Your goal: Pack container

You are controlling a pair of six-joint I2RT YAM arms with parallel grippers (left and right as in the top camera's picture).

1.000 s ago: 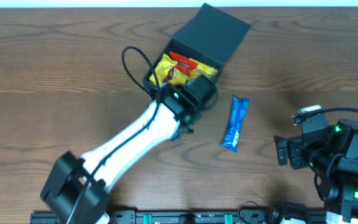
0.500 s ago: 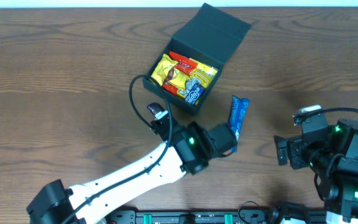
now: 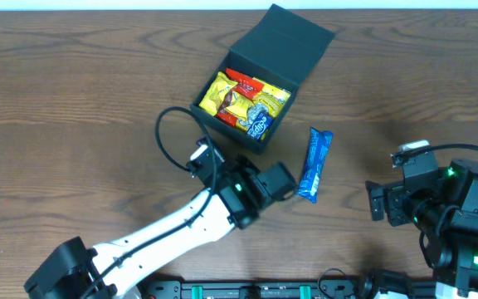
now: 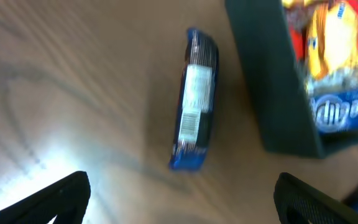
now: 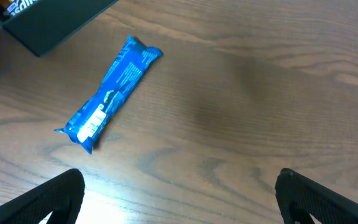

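Observation:
The container (image 3: 225, 127), a dark square box, stands at the back centre of the table with its hinged lid (image 3: 285, 45) flipped open. Yellow, red and blue snack packets (image 3: 243, 98) fill it. A blue bar packet (image 3: 314, 164) lies flat on the table just right of the box. My left gripper (image 3: 287, 186) hovers open in front of the box, right beside the bar's near end. In the left wrist view a dark packet lies ahead of the gripper (image 4: 184, 199), with the box wall (image 4: 272, 87) to the right. My right gripper (image 3: 374, 202) stands open and empty at the right, facing the bar (image 5: 110, 102).
A black cable (image 3: 166, 137) loops from the left arm over the table, left of the box. The box's corner (image 5: 48, 22) shows at the top left of the right wrist view. The wooden table (image 3: 73, 108) stretches bare to the left and to the far right.
My left gripper has pulled back out of the container's opening toward the table's front and now sits beside the blue bar. A blue-labelled packet now shows in the box. The right arm is still.

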